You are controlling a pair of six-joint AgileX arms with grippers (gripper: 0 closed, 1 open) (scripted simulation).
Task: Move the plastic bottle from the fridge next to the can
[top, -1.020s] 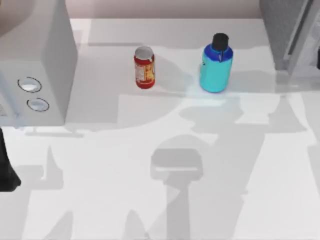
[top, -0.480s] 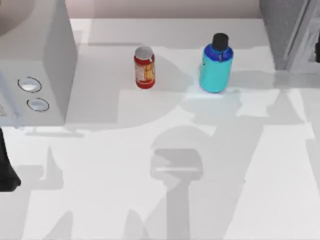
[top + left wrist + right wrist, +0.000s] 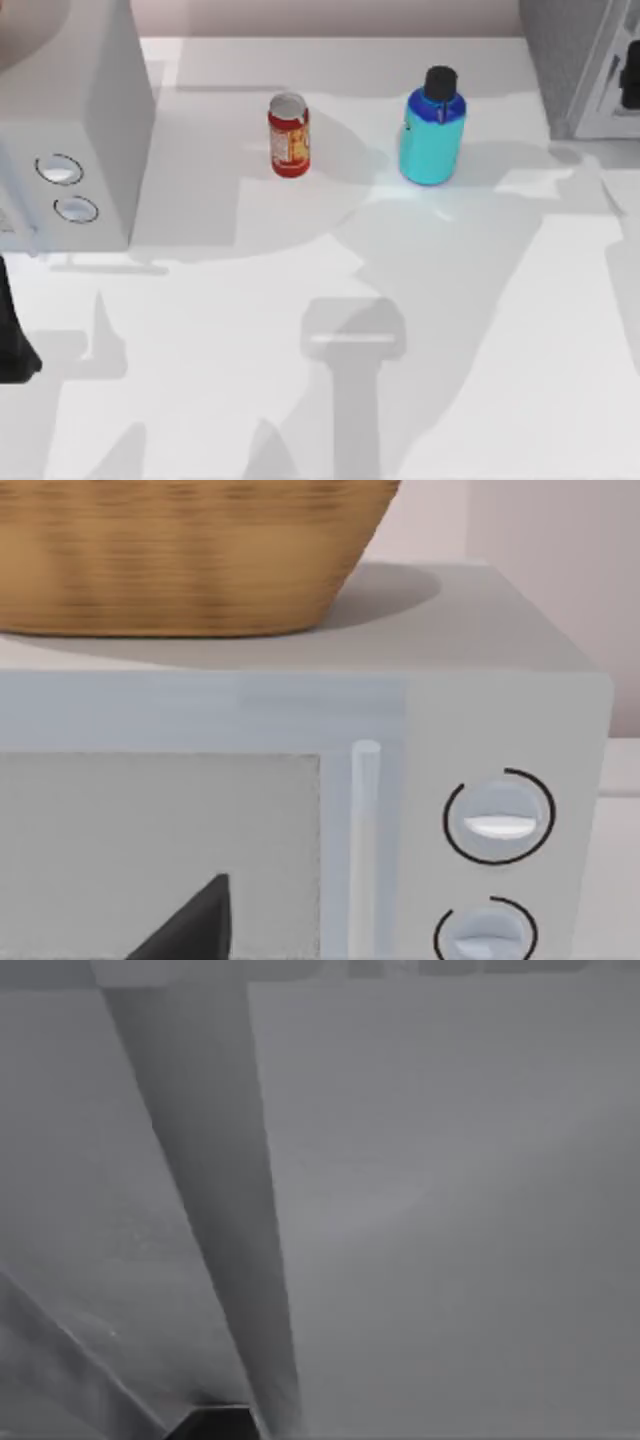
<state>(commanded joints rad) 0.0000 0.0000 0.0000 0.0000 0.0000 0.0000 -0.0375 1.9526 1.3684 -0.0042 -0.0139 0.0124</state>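
White tabletop (image 3: pixel 300 420) carried everything in play. At its far edge the plastic bottle (image 3: pixel 432 130) stood upright with its black cap on, and the can (image 3: pixel 289 135) stood upright to its left, near but not touching. The fridge (image 3: pixel 580 60) occupied the far right corner, its pale door frame angled toward the bottle. A white box with two round dials (image 3: pixel 65 130) filled the far left; in the left wrist view a woven basket (image 3: pixel 180 550) rested on its top.

The left arm (image 3: pixel 12 340) stood parked at the table's left edge. A dark fingertip (image 3: pixel 190 930) crossed the lower edge of the left wrist view, facing the dialled box, but the jaw spacing could not be told. Near the fridge door a small dark part (image 3: pixel 632 88) showed at the top view's right edge, probably the right arm. The right wrist view faced flat grey panels close up, and whether those jaws were spread or pressed together could not be told.

Judged from this layout, the bottle was already out of the fridge and set down by the can, so the step in hand appeared to be pushing the fridge door shut with the right arm. To do that well, the arm should keep pushing until the door is closed, and keep its links away from the bottle and can so neither container is knocked.
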